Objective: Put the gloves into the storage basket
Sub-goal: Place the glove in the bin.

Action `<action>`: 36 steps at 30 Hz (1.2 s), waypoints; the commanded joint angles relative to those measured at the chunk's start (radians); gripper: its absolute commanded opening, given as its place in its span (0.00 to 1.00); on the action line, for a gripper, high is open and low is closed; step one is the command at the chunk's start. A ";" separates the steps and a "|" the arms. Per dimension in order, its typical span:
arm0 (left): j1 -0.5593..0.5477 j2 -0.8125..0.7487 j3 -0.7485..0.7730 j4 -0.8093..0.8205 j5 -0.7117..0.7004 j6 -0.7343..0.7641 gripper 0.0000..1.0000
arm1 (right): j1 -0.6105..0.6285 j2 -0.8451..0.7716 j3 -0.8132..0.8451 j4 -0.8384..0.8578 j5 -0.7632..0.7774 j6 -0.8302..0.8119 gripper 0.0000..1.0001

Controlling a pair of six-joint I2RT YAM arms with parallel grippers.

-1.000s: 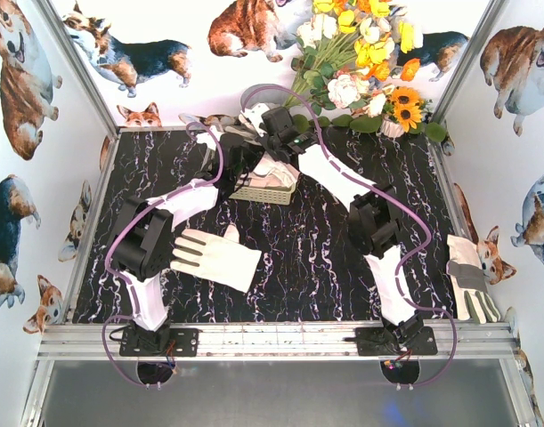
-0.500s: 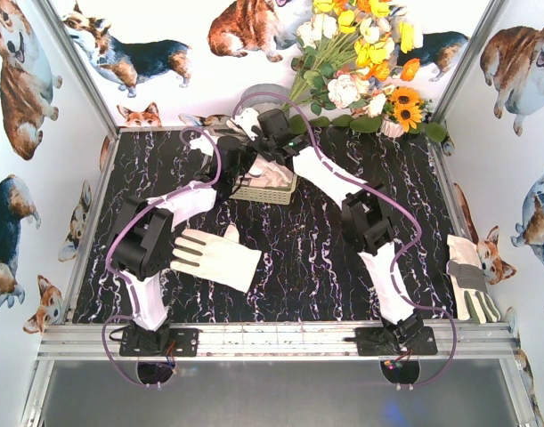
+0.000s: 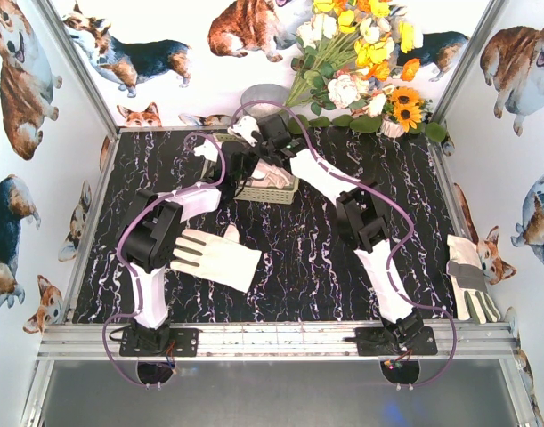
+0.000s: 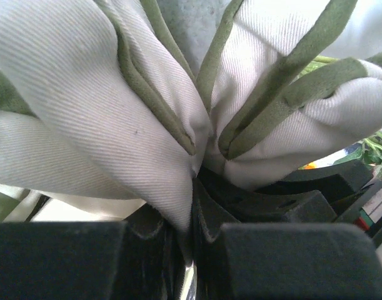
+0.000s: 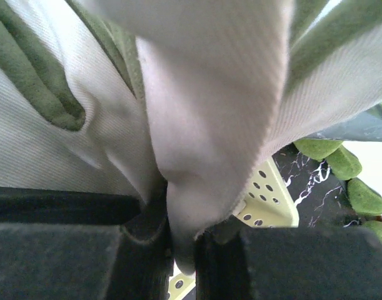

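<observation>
Left gripper (image 4: 194, 187) and right gripper (image 5: 181, 244), clamped on one glove (image 4: 115, 125), have lowered a little over the storage basket (image 3: 272, 191); deposit outstanding.

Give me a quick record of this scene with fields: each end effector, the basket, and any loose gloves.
Left end effector: shut on glove fabric
Right end effector: shut on glove fabric, near the basket
One glove or two held: cannot tell
Flat glove: on the table by the left arm
Stray glove: past the table's right edge
</observation>
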 commanded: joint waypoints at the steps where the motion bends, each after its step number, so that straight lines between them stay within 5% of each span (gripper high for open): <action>1: -0.028 0.005 0.021 0.037 0.116 -0.058 0.00 | 0.003 0.008 0.111 0.161 0.023 -0.069 0.11; 7: -0.028 0.023 0.037 0.044 0.113 -0.090 0.00 | 0.003 0.024 0.129 0.195 0.036 -0.073 0.17; 13: -0.027 0.046 0.037 0.023 0.066 -0.113 0.00 | 0.003 0.006 0.099 0.243 0.109 -0.013 0.47; 18: -0.024 0.061 0.028 0.017 0.020 -0.155 0.00 | 0.003 -0.046 0.055 0.271 0.136 -0.006 0.61; 36: -0.039 0.050 0.017 -0.006 -0.194 -0.336 0.00 | 0.006 -0.331 -0.154 0.250 0.123 0.194 0.63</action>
